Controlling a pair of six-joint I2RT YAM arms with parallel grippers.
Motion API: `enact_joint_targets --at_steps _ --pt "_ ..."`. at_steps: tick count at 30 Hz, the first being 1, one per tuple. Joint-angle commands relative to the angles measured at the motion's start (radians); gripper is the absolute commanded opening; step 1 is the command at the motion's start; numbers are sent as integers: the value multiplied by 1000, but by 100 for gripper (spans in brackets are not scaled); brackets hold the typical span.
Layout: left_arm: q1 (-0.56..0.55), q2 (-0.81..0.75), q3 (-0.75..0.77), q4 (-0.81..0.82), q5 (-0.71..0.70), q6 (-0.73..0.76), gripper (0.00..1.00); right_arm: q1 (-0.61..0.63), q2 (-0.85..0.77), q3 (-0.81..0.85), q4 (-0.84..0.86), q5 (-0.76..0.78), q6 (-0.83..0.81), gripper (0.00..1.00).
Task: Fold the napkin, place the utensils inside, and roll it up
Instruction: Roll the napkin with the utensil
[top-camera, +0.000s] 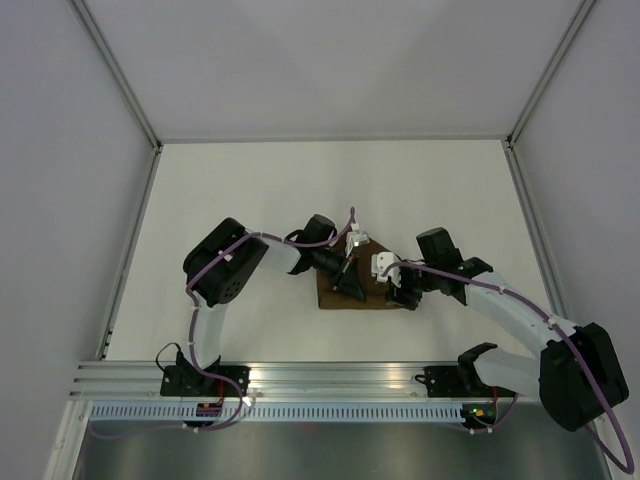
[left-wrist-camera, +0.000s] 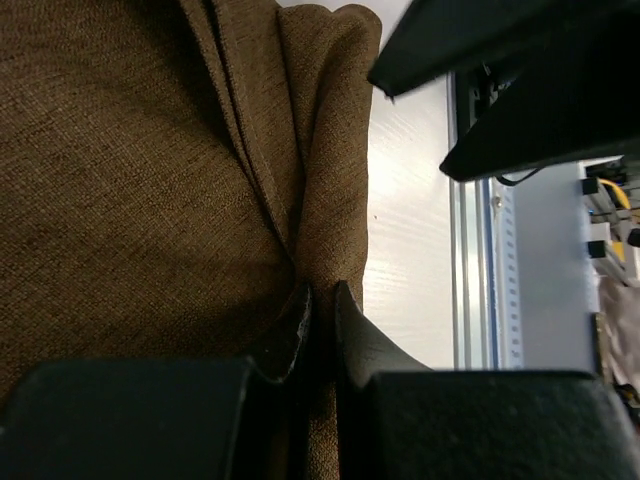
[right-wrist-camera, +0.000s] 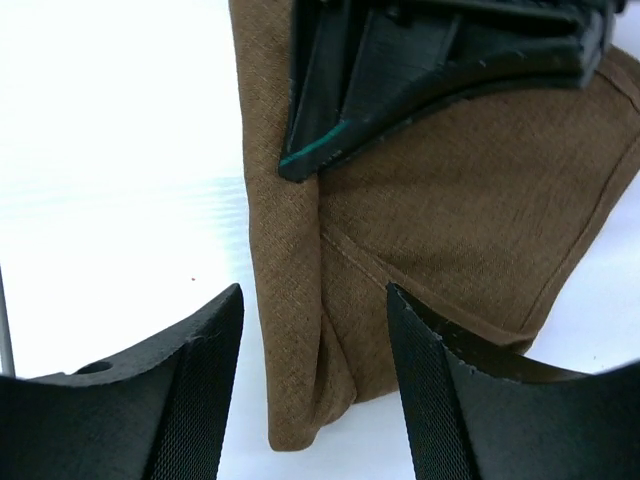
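The brown napkin (top-camera: 372, 298) lies folded in the middle of the white table, between both arms. My left gripper (left-wrist-camera: 322, 290) is shut on a raised fold of the napkin (left-wrist-camera: 130, 180), the cloth pinched between its black fingers. My right gripper (right-wrist-camera: 315, 300) is open and straddles the rolled near edge of the napkin (right-wrist-camera: 450, 220) without touching it. The left gripper's fingers (right-wrist-camera: 400, 70) press on the cloth just beyond it. In the top view the left gripper (top-camera: 345, 278) and right gripper (top-camera: 397, 290) meet over the cloth. The utensils are hidden or out of view.
White table (top-camera: 250, 190) surrounds the napkin, with grey walls on three sides. An aluminium rail (top-camera: 330, 378) carrying both arm bases runs along the near edge. The right arm's black body (left-wrist-camera: 520, 80) hangs close over the left gripper.
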Motion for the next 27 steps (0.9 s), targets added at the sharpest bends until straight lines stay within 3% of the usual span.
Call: enact_joint_targets --at_steps 1,9,16,20,22,23,25,27 --pt "7 87 -36 -197 -81 10 2 71 -24 -17 106 59 -9 65" --pt "19 103 -2 -221 -83 6 2 266 -3 -103 204 208 17 65" --pt "23 104 18 -233 -78 10 2 349 69 -135 301 319 35 64" --pt "24 86 19 -241 -89 15 2 365 108 -135 307 338 28 47" --pt "27 58 18 -237 -94 12 6 366 120 -138 304 343 25 44" --pt "27 46 18 -235 -94 3 15 366 123 -137 301 349 23 41" --pt "27 -4 12 -215 -101 -2 25 366 138 -135 293 352 18 37" --pt "27 -46 1 -200 -127 -2 31 368 147 -137 281 357 15 27"
